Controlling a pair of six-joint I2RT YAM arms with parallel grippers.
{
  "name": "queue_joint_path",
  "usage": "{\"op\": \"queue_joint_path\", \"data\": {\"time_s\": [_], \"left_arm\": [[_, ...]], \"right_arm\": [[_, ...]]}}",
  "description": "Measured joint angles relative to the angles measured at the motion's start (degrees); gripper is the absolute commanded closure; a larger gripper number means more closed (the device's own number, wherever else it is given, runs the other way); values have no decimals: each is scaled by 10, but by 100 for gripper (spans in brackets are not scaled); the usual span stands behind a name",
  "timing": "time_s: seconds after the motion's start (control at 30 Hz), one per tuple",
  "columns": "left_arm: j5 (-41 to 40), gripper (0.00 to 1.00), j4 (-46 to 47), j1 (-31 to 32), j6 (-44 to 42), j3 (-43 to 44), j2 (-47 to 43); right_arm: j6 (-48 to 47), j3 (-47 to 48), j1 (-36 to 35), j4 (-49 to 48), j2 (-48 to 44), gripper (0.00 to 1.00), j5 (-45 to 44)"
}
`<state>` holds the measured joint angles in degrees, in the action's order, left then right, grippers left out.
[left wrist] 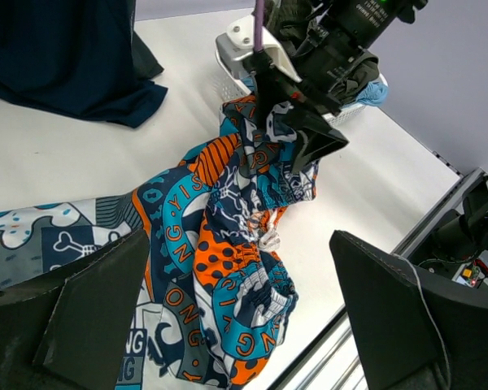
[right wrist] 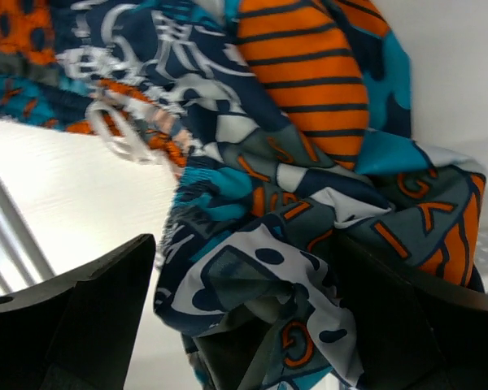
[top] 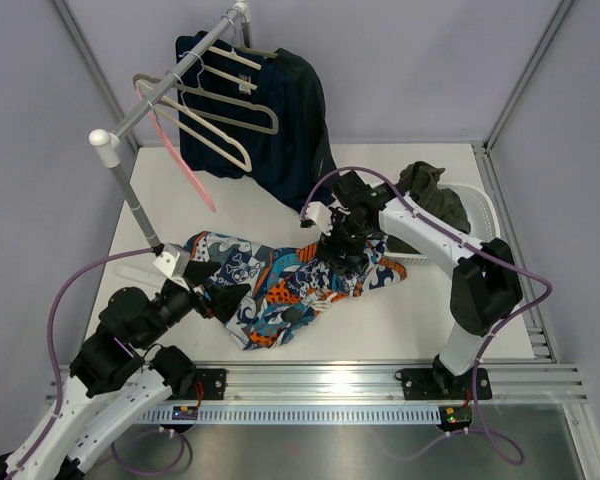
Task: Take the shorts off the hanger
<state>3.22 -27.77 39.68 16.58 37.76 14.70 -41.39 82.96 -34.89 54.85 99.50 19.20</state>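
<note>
- Shorts (top: pixel 280 285), boldly patterned in navy, teal, orange and white, lie crumpled in the middle of the white table (top: pixel 250 215), between the two arms.
- The left claw (top: pixel 223 298) sits at the left end of the cloth. Its jaws are spread wide and empty.
- Behind it, at the far left, a rack (top: pixel 195 52) carries bare hangers, a pink hanger (top: pixel 185 165) and a navy garment (top: pixel 280 120).
- A white drawstring sits at the gathered waistband.
- The right claw (top: pixel 342 258) is down on the right part of the cloth. Its jaws are wide apart, with a bunch of fabric bulging between them.
- At the far right, a white basket (top: pixel 480 215) holds dark clothes (top: pixel 435 190).
</note>
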Motion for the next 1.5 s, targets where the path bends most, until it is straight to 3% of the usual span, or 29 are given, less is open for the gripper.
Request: {"op": "queue_joint_path", "data": {"time_s": [0.03,0.07,0.13,0.17,0.2,0.4,0.53,0.7,0.83,0.93,1.07,1.5], "left_arm": [[1,1,0,0,0,0,0],[1,1,0,0,0,0,0],[2,1,0,0,0,0,0],[3,1,0,0,0,0,0],[4,1,0,0,0,0,0],[9,1,5,0,-1,0,1],[11,1,4,0,-4,0,4],[11,1,4,0,-7,0,4],[10,1,4,0,-13,0,0],[10,1,4,0,-17,0,-5],[10,1,5,0,-20,0,-4],[11,1,8,0,-26,0,-2]], "right_arm": [[10,-5,-1,-13,2,12,-15],[17,-6,-1,-20,6,39,-24],[30,-6,-1,-30,17,70,-33],[37,-3,-1,-28,26,93,-31],[42,3,-1,-24,35,100,-28],[70,26,-1,-17,42,100,16],[74,43,3,-9,-6,100,77],[107,181,55,-9,-100,100,162],[171,365,191,-49,-130,100,223],[227,443,289,-83,-143,100,243],[300,518,356,-127,-143,100,254],[537,568,635,-313,-100,100,285]]}}
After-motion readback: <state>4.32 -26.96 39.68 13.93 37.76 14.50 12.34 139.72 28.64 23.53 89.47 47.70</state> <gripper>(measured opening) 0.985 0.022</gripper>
